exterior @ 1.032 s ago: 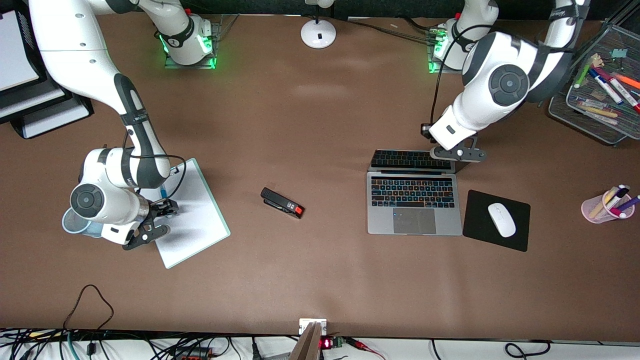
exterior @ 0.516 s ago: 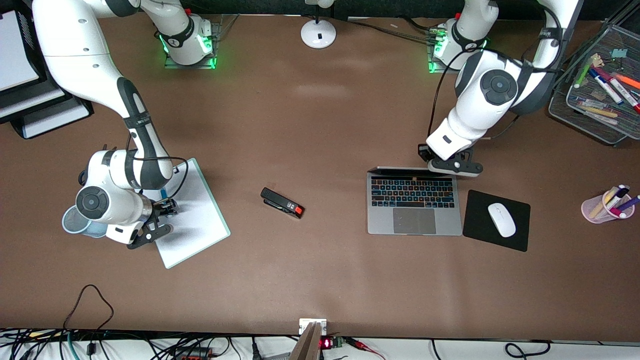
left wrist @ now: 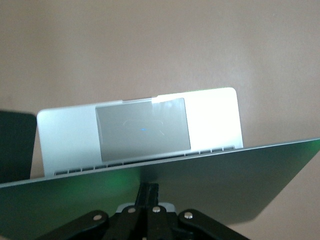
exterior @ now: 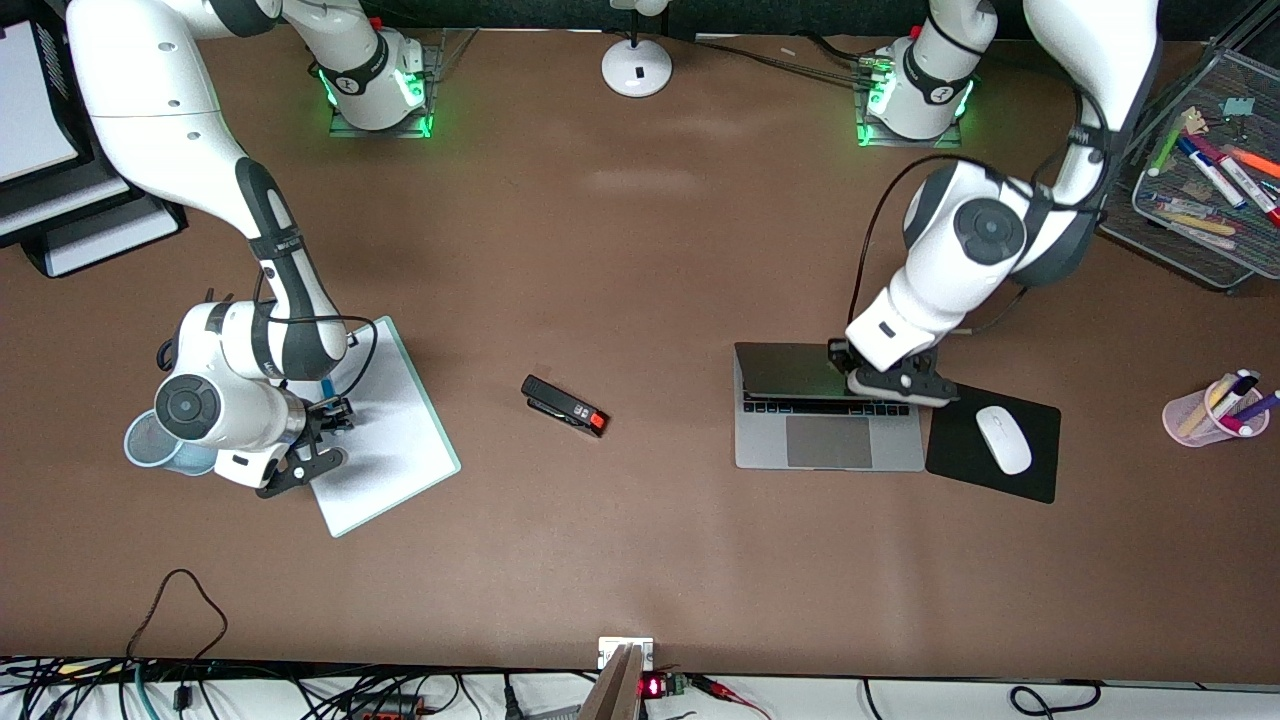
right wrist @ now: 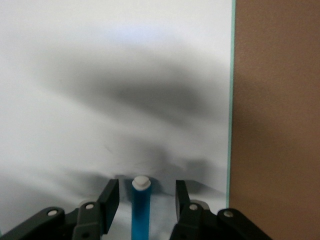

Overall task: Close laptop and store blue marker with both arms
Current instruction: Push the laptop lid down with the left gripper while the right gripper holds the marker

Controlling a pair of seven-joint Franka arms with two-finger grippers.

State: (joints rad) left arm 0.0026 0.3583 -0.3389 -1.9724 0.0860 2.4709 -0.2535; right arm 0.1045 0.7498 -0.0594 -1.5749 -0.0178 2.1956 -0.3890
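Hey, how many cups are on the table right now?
2. A pink cup holding pens stands toward the left arm's end; a pale blue cup sits beside the clipboard, partly hidden under the right arm.

Silver-grey laptop (exterior: 828,440), bright-blue marker (right wrist: 140,212), white clipboard (exterior: 385,440) with seemingly pale-green rim.

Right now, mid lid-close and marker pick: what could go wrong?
1. The left gripper presses the laptop lid near the middle of its width; the laptop could skid.
2. The right gripper straddles the blue marker on the clipboard, fingers apart; closing off-centre may roll it away.
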